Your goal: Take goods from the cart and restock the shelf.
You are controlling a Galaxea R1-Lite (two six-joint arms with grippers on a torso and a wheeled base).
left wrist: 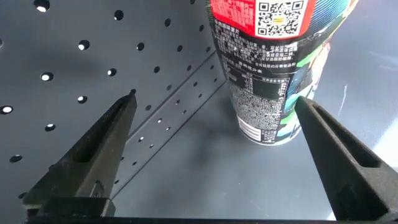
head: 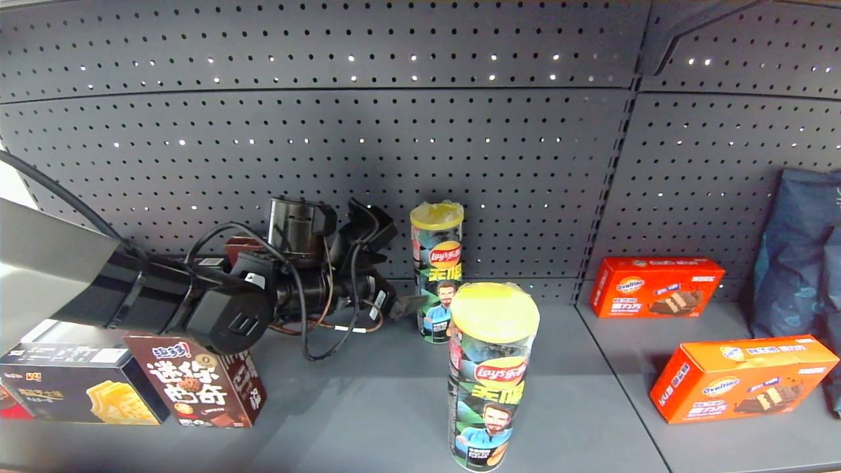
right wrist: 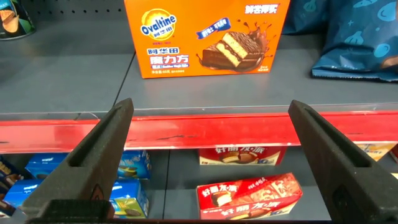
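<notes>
Counting two cans (head: 436, 276) (head: 491, 387), two orange boxes (head: 654, 287) (head: 742, 378)

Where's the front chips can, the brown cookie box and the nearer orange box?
front chips can (head: 491, 387): head view, middle of its label.
brown cookie box (head: 187, 387): head view, its front face.
nearer orange box (head: 769, 353): head view, its top face.

A grey metal shelf (head: 368, 407) backs onto a perforated panel. Near its middle stands a tall, yellow-lidded front chip can (head: 491, 378), with a matching rear chip can (head: 436, 272) at its 11 o'clock. At 3 o'clock lie a rear orange cardboard box (head: 656, 287) and a front orange cardboard box (head: 742, 379). At 9 o'clock a brown biscuit box (head: 197, 381) sits just beside a black cracker box (head: 79, 391).
</notes>
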